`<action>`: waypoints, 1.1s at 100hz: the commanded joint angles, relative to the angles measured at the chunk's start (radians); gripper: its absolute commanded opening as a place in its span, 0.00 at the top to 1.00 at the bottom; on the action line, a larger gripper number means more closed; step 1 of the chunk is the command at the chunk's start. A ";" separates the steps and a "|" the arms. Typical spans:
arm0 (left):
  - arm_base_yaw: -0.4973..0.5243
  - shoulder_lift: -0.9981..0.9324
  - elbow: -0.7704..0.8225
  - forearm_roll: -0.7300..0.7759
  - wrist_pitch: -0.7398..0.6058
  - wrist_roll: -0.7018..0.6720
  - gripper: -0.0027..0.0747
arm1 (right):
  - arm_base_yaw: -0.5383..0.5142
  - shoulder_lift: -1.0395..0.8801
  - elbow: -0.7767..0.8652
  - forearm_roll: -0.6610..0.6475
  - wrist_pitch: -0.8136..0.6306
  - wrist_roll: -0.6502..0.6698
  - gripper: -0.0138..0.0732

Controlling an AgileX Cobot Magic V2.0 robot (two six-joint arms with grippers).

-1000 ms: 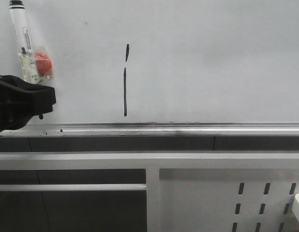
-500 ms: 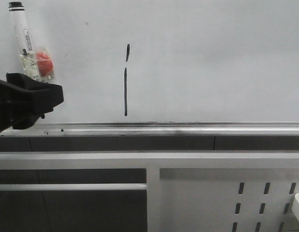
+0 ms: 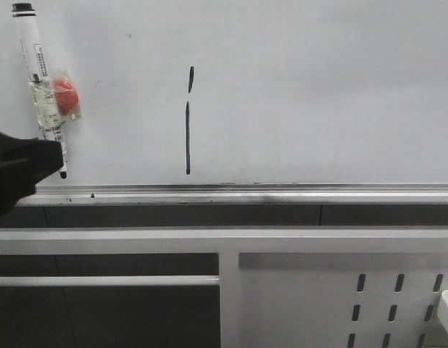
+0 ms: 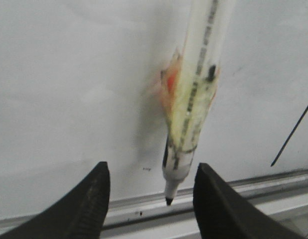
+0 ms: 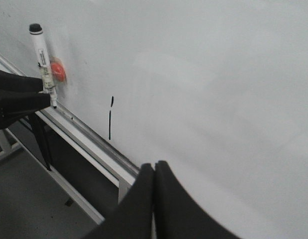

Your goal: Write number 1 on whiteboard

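Thin black vertical number 1 (image 3: 188, 123), centre-left on large glossy white-grey whiteboard (image 3: 318, 94).
Left wrist: black left gripper (image 4: 151, 191) spread open below clear marker pen (image 4: 191, 99). Right wrist: right gripper (image 5: 154, 172) pressed closed, empty.

Standing upright on the whiteboard (image 3: 318, 94), left of centre: the number 1 (image 3: 188, 138), a thin black vertical stroke broken by a small gap near its top, ending just above the silver tray rail (image 3: 282, 191). Showing a plain, glossy white-grey surface, running wide across the front view.
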 commanded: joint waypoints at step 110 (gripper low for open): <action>0.004 -0.092 -0.187 0.276 0.207 -0.051 0.99 | -0.003 -0.637 0.304 -0.030 0.179 -0.002 0.90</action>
